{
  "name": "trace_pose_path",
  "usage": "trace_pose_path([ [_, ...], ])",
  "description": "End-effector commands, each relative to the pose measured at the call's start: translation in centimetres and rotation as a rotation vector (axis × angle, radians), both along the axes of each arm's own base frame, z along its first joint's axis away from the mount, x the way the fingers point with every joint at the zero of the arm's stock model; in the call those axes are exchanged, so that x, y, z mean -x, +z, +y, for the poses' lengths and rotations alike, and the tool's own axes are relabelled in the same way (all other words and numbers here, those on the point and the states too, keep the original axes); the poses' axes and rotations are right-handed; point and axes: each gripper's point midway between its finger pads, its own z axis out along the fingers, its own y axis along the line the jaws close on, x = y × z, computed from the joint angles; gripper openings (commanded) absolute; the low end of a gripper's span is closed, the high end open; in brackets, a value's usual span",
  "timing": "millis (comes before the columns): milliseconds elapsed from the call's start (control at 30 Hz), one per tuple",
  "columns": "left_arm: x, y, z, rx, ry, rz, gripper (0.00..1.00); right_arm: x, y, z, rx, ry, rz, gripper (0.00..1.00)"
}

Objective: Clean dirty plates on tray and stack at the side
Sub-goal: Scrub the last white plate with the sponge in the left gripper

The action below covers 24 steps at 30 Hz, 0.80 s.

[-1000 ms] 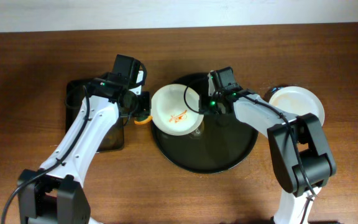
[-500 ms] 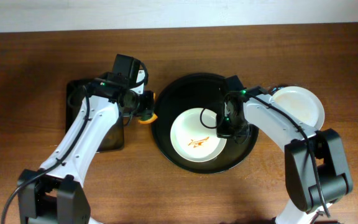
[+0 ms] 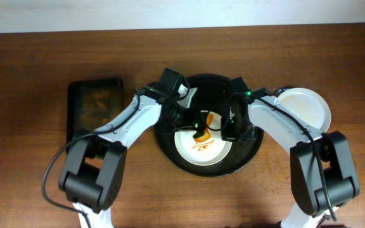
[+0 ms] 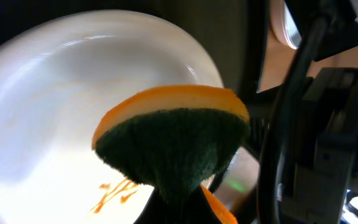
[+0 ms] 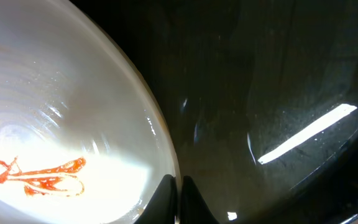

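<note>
**Q:** Where is the dirty plate [image 3: 203, 149]?

**A:** You find it lying flat in the near half of the round black tray [image 3: 170, 155]. It is round and has no long axis. Its orange smear [image 3: 201, 145] runs left to right.

**Q:** And the grippers?

**A:** The left gripper [image 3: 198, 128] is clamped on a sponge [image 4: 173, 143], orange layer above the green pad. The right gripper [image 5: 174, 196] straddles the plate's rim with its fingers nearly together; you cannot tell whether they pinch. Farther right, a clean plate [image 3: 306, 104] rests outside the tray.
</note>
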Motion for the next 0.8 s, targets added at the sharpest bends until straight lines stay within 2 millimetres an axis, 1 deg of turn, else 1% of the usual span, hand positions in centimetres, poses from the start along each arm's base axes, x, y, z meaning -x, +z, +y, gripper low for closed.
trace_pose_path([
  [0, 1.5, -1.5, -1.5, 0.098, -0.021, 0.154, 0.0, -0.1, 0.4, -0.6, 0.023, -0.013, -0.018, 0.04],
  [167, 1.8, -3.2, -1.8, 0.108, -0.013, 0.216, 0.0, -0.1, 0.4, -0.6, 0.023, -0.013, -0.018, 0.04],
  [200, 1.8, -3.3, -1.8, 0.107, -0.014, 0.219, 0.0, -0.1, 0.4, -0.6, 0.023, -0.013, -0.018, 0.04],
  [267, 2.1, -2.8, -2.3, 0.14, -0.027, 0.232, 0.0, -0.1, 0.4, -0.6, 0.023, -0.013, -0.018, 0.04],
  [367, 2.8, -2.9, -3.0, 0.134, -0.041, 0.243, 0.0, -0.1, 0.4, -0.6, 0.023, -0.013, -0.018, 0.04],
  [400, 3.3, -3.0, -3.4, 0.121, -0.055, 0.24, 0.0, -0.1, 0.4, -0.6, 0.023, -0.013, -0.018, 0.04],
  [500, 4.1, -4.2, -3.8, 0.042, -0.063, 0.214, 0.0, -0.1, 0.4, -0.6, 0.023, -0.013, -0.017, 0.04],
  [600, 4.0, -5.5, -3.1, -0.037, -0.042, 0.191, 0.0, -0.1, 0.4, -0.6, 0.024, -0.013, -0.015, 0.04],
  [700, 4.1, -7.1, -1.8, -0.123, -0.017, 0.175, 0.0, 0.0, 0.4, -0.7, 0.025, -0.012, -0.011, 0.04],
  [733, 4.0, -8.2, -0.3, -0.217, 0.006, 0.159, 0.0, 0.0, 0.4, -0.7, 0.025, -0.013, -0.011, 0.04],
  [767, 3.9, -8.8, 0.6, -0.274, 0.018, 0.152, 0.0, 0.0, 0.4, -0.7, 0.025, -0.013, -0.011, 0.04],
])
